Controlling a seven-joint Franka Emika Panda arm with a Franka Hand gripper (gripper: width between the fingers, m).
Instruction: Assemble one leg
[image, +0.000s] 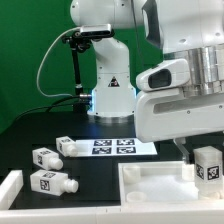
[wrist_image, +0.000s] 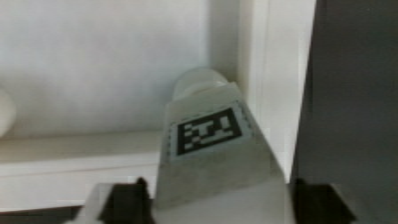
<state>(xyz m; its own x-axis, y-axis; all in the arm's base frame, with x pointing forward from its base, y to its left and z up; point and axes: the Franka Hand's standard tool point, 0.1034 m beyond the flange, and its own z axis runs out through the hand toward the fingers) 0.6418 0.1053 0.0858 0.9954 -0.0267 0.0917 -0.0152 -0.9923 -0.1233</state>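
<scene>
Down low over the panel (image: 150, 180), the gripper (wrist_image: 214, 190) is closing on one leg (wrist_image: 214, 135); three legs (image: 52, 184) lie loose.

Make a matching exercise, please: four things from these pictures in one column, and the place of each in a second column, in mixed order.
1. leg being grasped
2. marker board
3. panel
4. loose legs

a. on the dark table, exterior view's left
b. between the fingers of the gripper
c. flat before the robot base
d. below the gripper, exterior view's right

Pairs: 1-b, 2-c, 3-d, 4-a
</scene>
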